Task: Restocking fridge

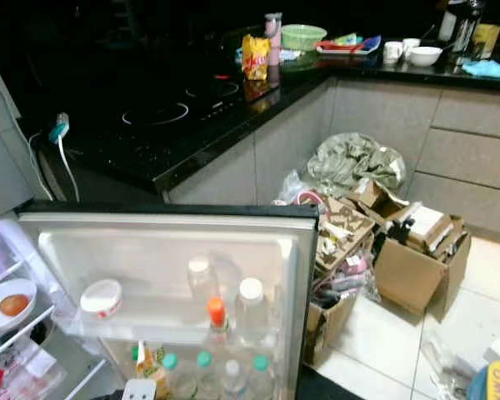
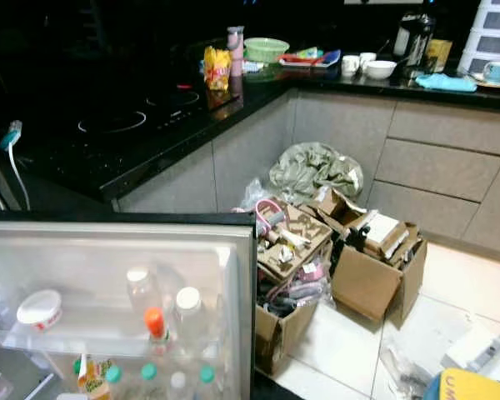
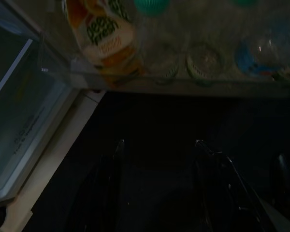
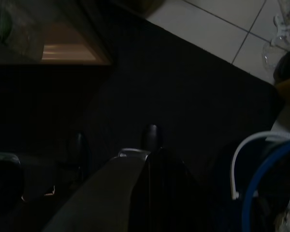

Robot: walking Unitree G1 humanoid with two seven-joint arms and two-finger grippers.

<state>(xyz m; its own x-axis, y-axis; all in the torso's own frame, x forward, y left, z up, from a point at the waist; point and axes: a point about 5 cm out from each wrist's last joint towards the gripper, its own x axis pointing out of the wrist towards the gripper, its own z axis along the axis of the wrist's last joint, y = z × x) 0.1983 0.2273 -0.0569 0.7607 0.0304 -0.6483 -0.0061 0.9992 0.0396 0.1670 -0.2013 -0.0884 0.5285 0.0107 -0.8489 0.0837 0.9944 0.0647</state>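
Open fridge door (image 2: 117, 250) holds bottles (image 2: 187, 312), perhaps water.

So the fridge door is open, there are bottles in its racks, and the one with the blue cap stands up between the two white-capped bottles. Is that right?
Nearly. The fridge door is open and bottles fill its racks, but the bottle standing between the two white-capped bottles has an orange cap, not blue. The left eye view shows it clearly; most of the lower rack's bottles have green caps.

L gripper (image 3: 157, 145) hangs low, idle — two black fingers (image 3: 108, 169) spread apart, nothing between. R gripper (image 4: 135, 159) also low in shade — finger state can't be made out.
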